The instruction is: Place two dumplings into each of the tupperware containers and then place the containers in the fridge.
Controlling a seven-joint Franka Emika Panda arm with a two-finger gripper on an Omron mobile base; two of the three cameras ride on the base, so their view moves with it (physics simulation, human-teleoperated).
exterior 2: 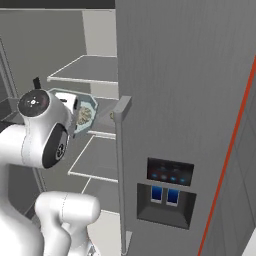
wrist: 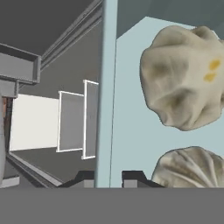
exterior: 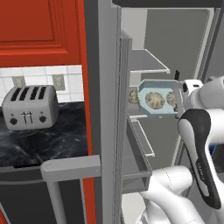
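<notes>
Inside the open fridge (exterior: 175, 48), at mid height, we saw one tupperware container (exterior: 158, 98) held in the air, tipped steeply so its open face looked back toward the left base camera. It hung just above and in front of a pale shelf (exterior: 142, 138). Two dumplings (exterior: 154, 100) sat against its floor, one large and central, the other nearer the arm. In the hand view the same two lumps showed close up, one high at (wrist: 186, 83) and one low at (wrist: 192, 168), both touching the pale blue-green floor of the tub.

We noted the gripper (wrist: 108, 178) at the tub's rim (wrist: 106, 87): its two dark fingertips (wrist: 133, 177) were drawn close, one on each side of the thin wall, pinching it.

A further tan lump (exterior: 133, 97) showed left of the held tub, deeper in the fridge; we could not tell what it rested on.

From the right base view the container (exterior 2: 85, 114) showed at a slant just beyond the arm's white wrist, beside the grey fridge door (exterior 2: 180, 100) with its dispenser panel (exterior 2: 165, 192).

Outside, left of the fridge, a silver toaster (exterior: 29, 107) stood on a dark marbled counter (exterior: 48, 142) under red cabinets (exterior: 39, 30).
</notes>
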